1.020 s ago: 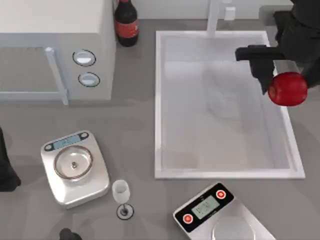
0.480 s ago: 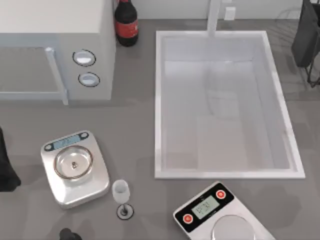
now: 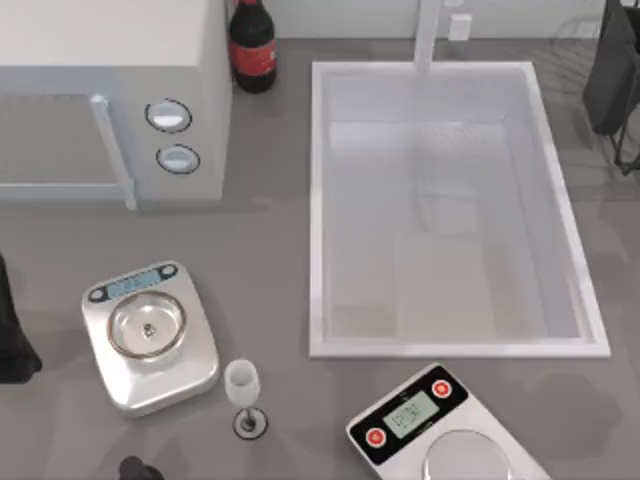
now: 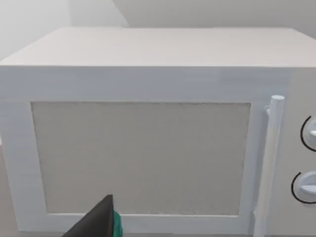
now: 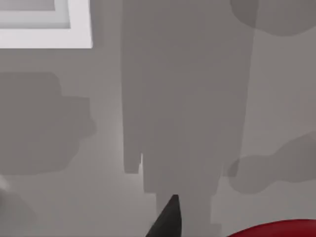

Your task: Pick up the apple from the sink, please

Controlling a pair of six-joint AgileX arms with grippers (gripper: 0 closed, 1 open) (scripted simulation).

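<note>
Apple (image 5: 276, 230): a red curve beside my right tool's dark fingertip (image 5: 168, 217), above grey worktop (image 5: 187, 98) off the sink (image 3: 320, 200) rim; grip state I cannot tell. Right arm (image 3: 612, 80) at 4 o'clock past the sink's right rim. Left arm (image 3: 12, 340) parked at 9 o'clock, facing the microwave (image 4: 148, 148).

microwave (image 3: 110, 100): white, at the table's far left, door shut, two round dials on its right panel
bottle (image 3: 252, 45): dark, red label, upright just right of the microwave
left scale (image 3: 150, 335): silver, round pan, near left
glass (image 3: 243, 385): small, stemmed, just right of that scale
right scale (image 3: 440, 430): two red buttons, at the near edge
table (image 3: 260, 260): grey
</note>
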